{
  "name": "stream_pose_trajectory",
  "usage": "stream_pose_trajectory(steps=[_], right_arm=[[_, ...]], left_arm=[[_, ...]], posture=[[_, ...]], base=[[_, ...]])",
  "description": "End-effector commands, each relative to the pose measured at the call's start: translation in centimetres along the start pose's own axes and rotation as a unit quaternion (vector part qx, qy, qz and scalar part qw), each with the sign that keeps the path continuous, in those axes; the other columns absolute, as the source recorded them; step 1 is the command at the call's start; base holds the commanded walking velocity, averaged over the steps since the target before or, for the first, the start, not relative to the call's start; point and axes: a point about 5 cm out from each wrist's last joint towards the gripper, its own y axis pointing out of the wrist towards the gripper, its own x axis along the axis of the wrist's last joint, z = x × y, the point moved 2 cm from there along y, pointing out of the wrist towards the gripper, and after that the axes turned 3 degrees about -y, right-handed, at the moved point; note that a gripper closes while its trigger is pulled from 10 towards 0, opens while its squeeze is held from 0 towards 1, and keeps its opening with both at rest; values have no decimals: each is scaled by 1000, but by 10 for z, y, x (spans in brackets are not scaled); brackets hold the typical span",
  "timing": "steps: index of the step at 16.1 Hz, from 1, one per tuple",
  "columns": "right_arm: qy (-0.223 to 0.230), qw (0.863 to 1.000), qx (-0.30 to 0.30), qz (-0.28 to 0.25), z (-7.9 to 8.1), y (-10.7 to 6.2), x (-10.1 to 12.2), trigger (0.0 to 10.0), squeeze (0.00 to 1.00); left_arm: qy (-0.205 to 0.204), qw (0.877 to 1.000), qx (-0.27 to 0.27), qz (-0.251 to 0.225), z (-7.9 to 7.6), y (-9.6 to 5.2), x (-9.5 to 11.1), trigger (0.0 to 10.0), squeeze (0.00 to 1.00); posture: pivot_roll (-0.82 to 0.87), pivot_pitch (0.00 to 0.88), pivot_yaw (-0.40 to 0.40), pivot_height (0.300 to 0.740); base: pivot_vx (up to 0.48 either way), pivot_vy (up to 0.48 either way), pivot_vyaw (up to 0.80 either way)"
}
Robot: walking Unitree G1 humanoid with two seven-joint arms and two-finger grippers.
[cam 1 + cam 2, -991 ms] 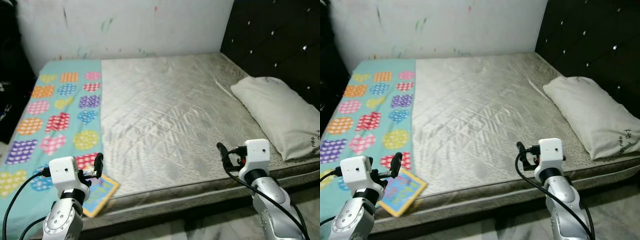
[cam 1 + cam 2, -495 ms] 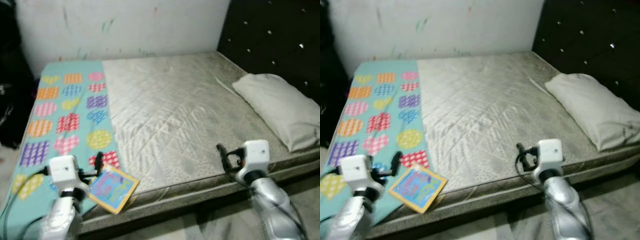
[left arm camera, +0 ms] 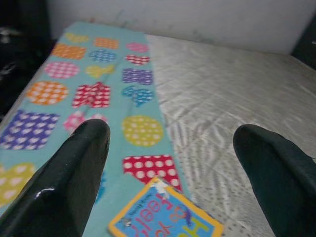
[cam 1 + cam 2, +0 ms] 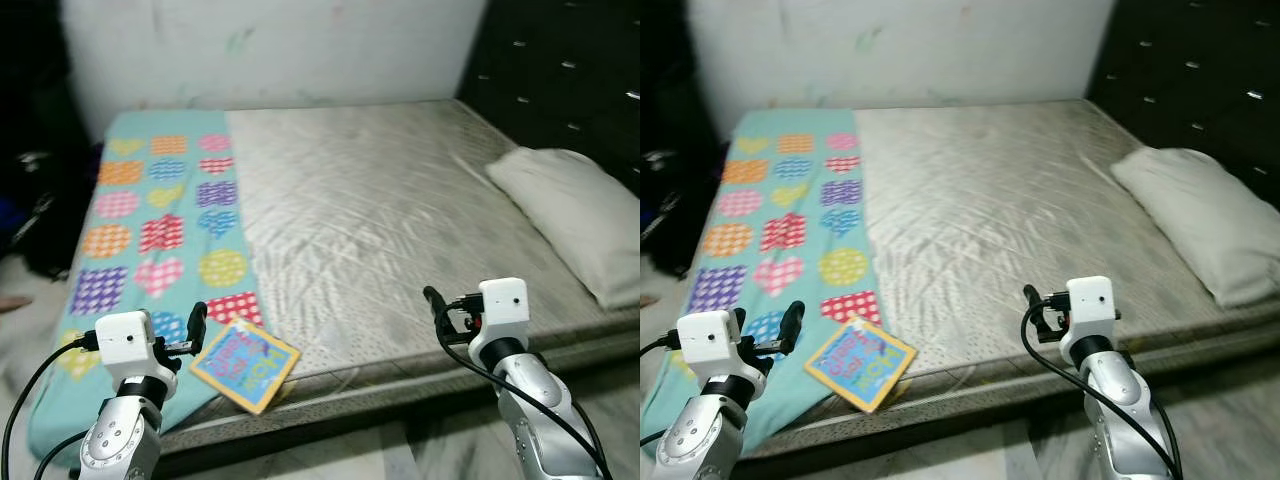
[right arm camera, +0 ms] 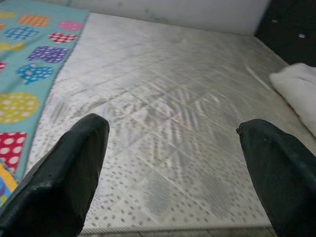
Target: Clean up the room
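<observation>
Both grippers — left gripper [image 4: 197,322], right gripper [image 4: 432,298] — are hovering with jaws apart, empty, facing the grey quilted bed [image 4: 380,210], likely approaching the colourful square picture book [image 4: 245,364] overhanging its edge.

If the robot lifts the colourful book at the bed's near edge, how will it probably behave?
The book looks thin and flat, so probably light and fairly stiff. It lies on the blanket with a corner over the mattress edge, so a push may slide it off.
</observation>
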Motion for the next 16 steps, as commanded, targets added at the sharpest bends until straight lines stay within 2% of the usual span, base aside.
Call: stream_pose_trajectory(steps=[1,7,15,16], right_arm=[[-2,1000,1,-7,0,2,4,10000,0],[-1,1000,1,-4,-1,2,3,10000,0],[-9,1000,10,-7,2,4,3,10000,0],[-10,1000,11,-8,3,3,3,10000,0]], left_arm=[[-1,1000,-7,-8,-2,1,4,10000,0],[-1,1000,-9,-8,-3,2,3,10000,0],[1,1000,15,0,1,2,0,10000,0],[1,1000,15,1,1,2,0,10000,0]], posture=[[-97,0,-33,740],[-95,0,-35,740],[-90,0,-37,740],[-90,0,-37,740]], base=[[259,0,0],[259,0,0],[0,0,0],[0,0,800]])
